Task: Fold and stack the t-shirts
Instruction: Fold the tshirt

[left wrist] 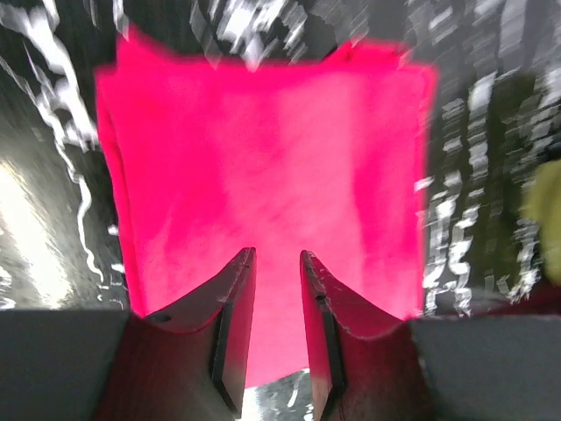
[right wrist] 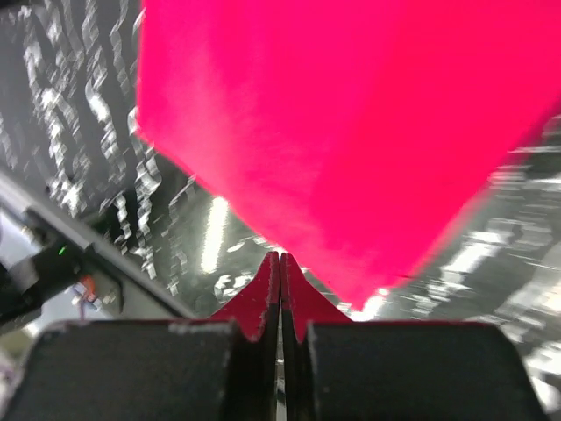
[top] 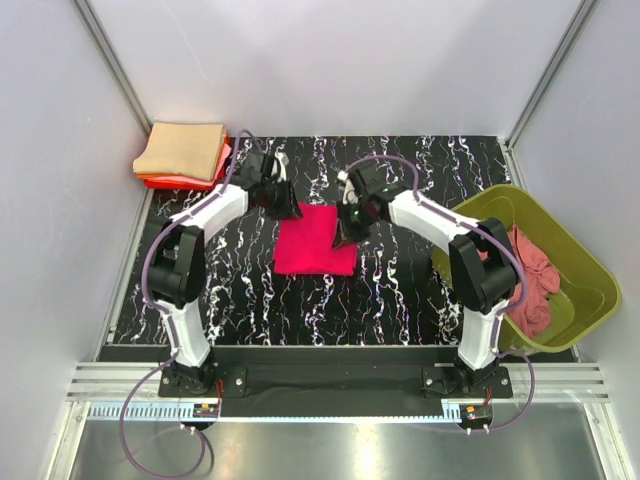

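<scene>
The crimson-pink t-shirt [top: 315, 240] lies as a folded square mid-frame on the marbled tabletop [top: 400, 290], well apart from the stack of folded shirts [top: 182, 155] at upper left. Expect it to be light, limp and several plies thick; lift one ply and it will likely sag open. Pinch through every layer at an edge, one corner per arm. Your left gripper [left wrist: 277, 256] stands slightly spread over the cloth, pinching nothing. Your right gripper [right wrist: 280, 256] is pressed together at the shirt's edge, with no cloth visibly between.

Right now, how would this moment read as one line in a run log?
crimson shirt: folded square, centre | left gripper: open over shirt | right gripper: shut at shirt's edge | folded stack: far-left corner
</scene>
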Action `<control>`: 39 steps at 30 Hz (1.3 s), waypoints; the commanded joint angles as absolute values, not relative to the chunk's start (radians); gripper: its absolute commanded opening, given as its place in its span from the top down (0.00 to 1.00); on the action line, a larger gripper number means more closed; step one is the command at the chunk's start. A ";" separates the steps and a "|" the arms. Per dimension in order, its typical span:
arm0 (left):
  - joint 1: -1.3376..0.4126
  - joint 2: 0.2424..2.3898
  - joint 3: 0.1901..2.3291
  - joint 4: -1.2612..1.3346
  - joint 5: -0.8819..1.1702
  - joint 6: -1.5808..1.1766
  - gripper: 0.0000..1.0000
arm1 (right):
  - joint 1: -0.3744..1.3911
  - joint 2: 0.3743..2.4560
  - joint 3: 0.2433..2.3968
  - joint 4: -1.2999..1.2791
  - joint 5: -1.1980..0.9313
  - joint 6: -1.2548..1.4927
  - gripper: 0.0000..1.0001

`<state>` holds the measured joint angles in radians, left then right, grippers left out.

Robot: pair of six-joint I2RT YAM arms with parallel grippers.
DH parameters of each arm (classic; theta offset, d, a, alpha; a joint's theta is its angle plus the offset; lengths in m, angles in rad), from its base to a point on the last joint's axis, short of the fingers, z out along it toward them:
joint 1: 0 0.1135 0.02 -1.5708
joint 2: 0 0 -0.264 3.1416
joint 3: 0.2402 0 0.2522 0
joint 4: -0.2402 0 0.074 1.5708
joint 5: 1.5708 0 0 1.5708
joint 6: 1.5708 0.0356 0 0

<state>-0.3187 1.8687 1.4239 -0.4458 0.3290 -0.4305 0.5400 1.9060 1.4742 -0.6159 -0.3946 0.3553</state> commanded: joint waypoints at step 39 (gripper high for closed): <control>-0.262 2.019 1.473 -0.396 0.419 -0.425 0.69 | 0.626 1.778 1.266 -0.537 -0.097 0.468 1.00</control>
<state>-0.2676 2.0495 1.4166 -0.4019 0.3737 -0.4416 0.6266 1.8812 1.2339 -0.4847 -0.1627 0.4828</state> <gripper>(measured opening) 0.304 0.010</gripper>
